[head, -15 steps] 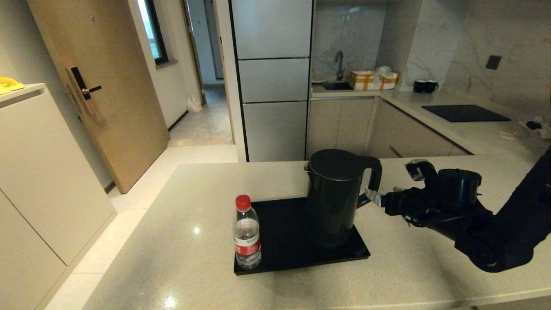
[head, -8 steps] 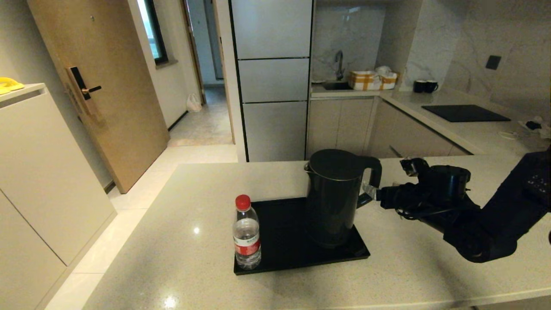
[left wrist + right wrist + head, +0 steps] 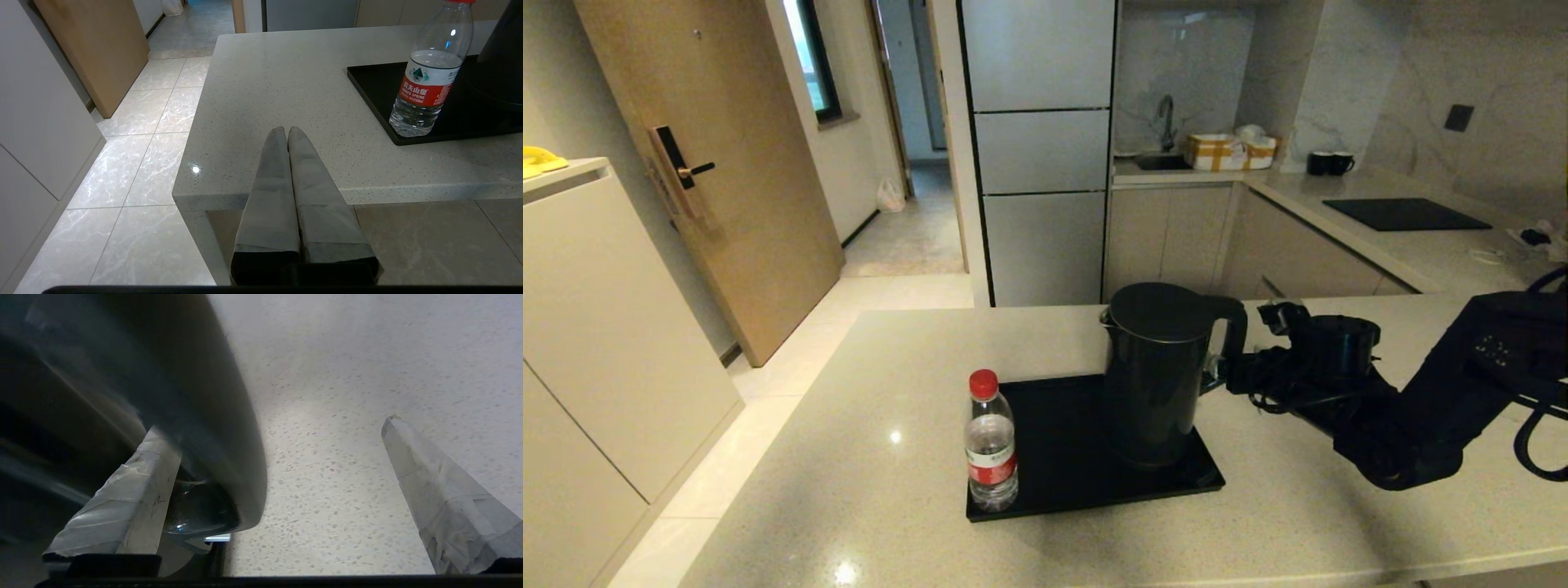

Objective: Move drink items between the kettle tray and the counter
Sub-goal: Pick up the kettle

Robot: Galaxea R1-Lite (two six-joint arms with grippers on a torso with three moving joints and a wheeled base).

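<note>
Kettle (image 3: 1156, 371) upright on tray (image 3: 1054, 490), bottle (image 3: 991, 445) at its 8 o'clock; my R gripper (image 3: 1223, 369), fingers spread, straddles what looks like the handle (image 3: 220, 416)—I should centre, then close before lifting; L gripper (image 3: 287, 132) clenched, parked off counter (image 3: 866, 490).

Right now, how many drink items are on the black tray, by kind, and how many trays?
Kettle: 1
Water bottle: 1
Tray: 1
Total: 3 things, both drink items standing on the tray. The right gripper is open at the kettle handle.
</note>
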